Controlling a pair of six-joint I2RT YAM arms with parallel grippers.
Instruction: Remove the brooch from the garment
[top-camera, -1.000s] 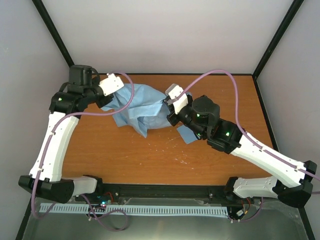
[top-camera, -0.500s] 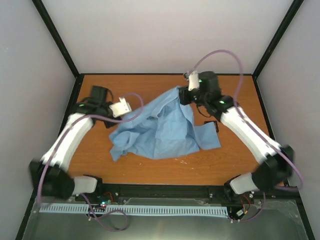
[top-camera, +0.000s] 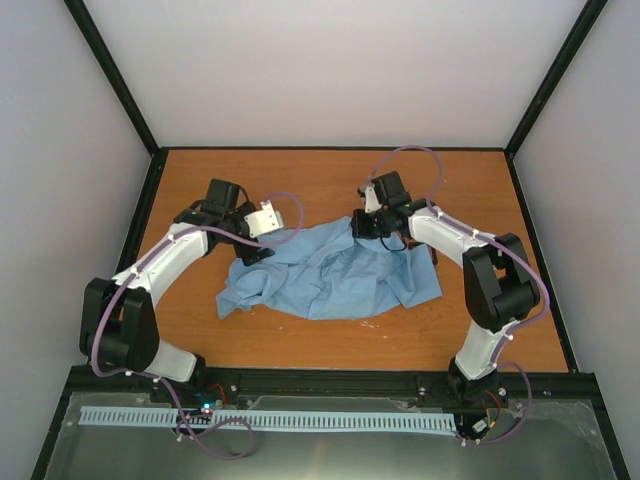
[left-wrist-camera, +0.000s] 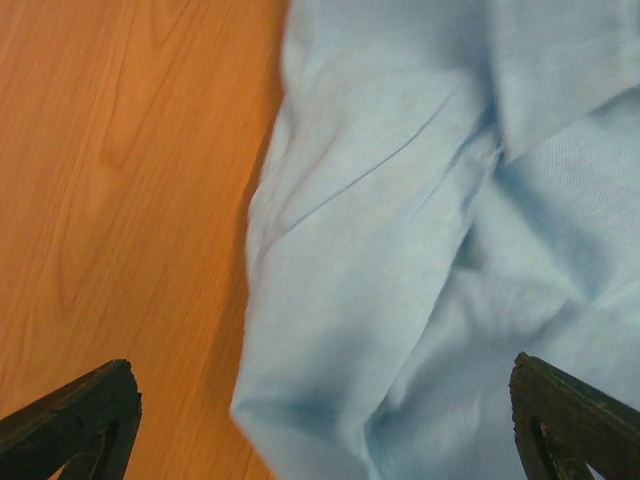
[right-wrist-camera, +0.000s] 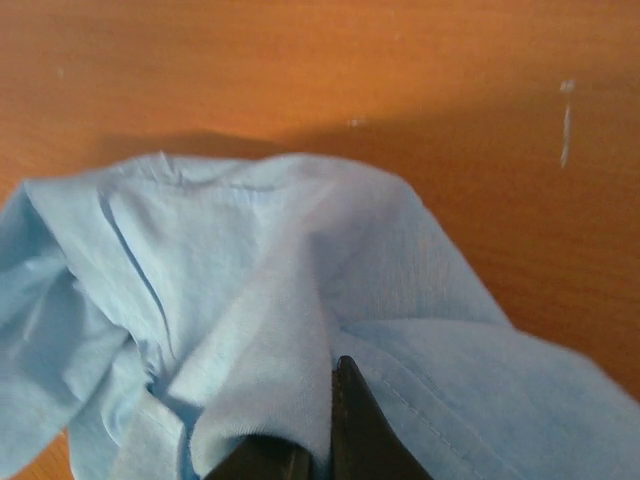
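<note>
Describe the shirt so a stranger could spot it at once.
Look at the orange wooden table. Near its middle lies a crumpled shirt, spread flat and wrinkled. It is the only soft, light blue thing there, and the right gripper pinches its far edge.

We count one garment (top-camera: 330, 275), a crumpled light blue shirt at mid-frame, on one wooden counter (top-camera: 300, 180), and two arms: the left arm (top-camera: 165, 258) and the right arm (top-camera: 455, 235).

left fingers (left-wrist-camera: 70, 425) spread wide; right fingers (right-wrist-camera: 358, 435) pinched shut on garment (right-wrist-camera: 250, 270)
</note>
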